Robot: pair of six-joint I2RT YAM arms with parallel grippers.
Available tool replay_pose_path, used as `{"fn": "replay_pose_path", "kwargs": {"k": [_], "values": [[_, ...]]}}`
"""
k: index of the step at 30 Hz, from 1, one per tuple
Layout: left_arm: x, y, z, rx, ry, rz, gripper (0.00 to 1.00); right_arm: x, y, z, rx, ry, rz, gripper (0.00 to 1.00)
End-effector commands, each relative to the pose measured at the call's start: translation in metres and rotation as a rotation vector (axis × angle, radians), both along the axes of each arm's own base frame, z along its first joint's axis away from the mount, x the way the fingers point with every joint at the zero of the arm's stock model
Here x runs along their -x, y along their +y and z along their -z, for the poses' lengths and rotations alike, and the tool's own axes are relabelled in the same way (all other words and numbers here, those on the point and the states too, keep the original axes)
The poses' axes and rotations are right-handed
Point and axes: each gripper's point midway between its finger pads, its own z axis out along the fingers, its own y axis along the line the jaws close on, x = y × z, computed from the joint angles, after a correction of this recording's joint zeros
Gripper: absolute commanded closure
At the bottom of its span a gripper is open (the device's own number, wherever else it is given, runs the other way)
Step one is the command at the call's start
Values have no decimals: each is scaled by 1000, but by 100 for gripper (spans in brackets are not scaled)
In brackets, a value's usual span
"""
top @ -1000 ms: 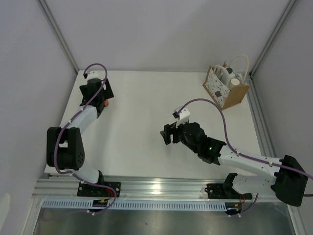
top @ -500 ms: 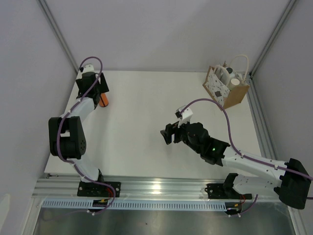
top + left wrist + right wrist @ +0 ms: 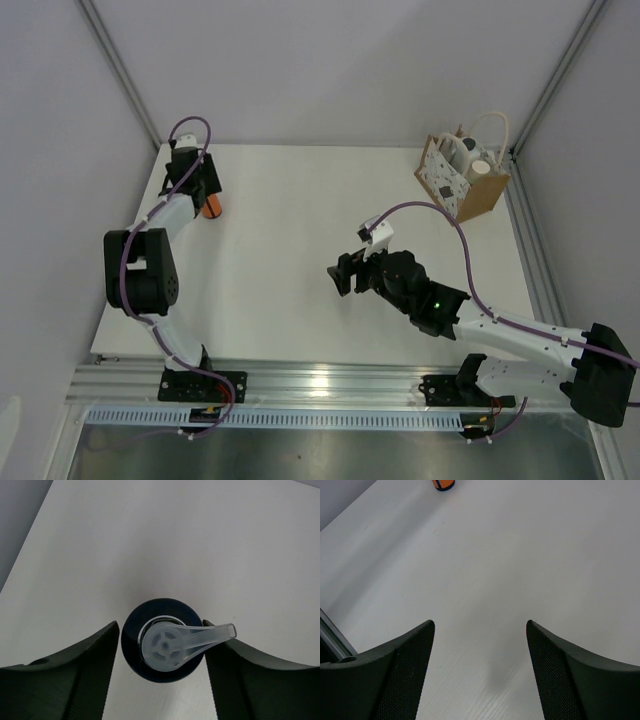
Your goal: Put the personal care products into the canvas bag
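Left wrist view: orange pump bottle (image 3: 162, 647) stands upright, long axis vertical, clear spout pointing image-right. Left gripper (image 3: 160, 626) straddles it, jaws hard by both sides, can't tell if they touch. Bottle is near the table's (image 3: 300, 200) far-left edge, with bare tabletop across to the canvas bag (image 3: 478, 195) at the far-right corner. Right gripper (image 3: 480, 625) is wide open, empty, mid-table.

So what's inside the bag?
White bottle tops poke out of the bag at its open mouth. Their lower parts are hidden by its walls, so how many are in there, or what lies beneath, cannot be seen.
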Motion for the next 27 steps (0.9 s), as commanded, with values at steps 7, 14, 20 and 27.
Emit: {"fn": "replay_pose_path", "kwargs": {"k": [7, 14, 20, 27], "values": [[-5, -28, -19, -70, 13, 92, 81, 1, 0, -32, -74, -42, 5, 22], [14, -135, -60, -9, -49, 254, 99, -1, -7, -36, -82, -59, 32, 22], [62, -238, -62, 169, -81, 445, 99, 2, -18, -51, -116, -84, 57, 22], [118, -326, -53, 181, -70, 598, 100, -2, -54, -74, -165, -155, 181, 23]]}}
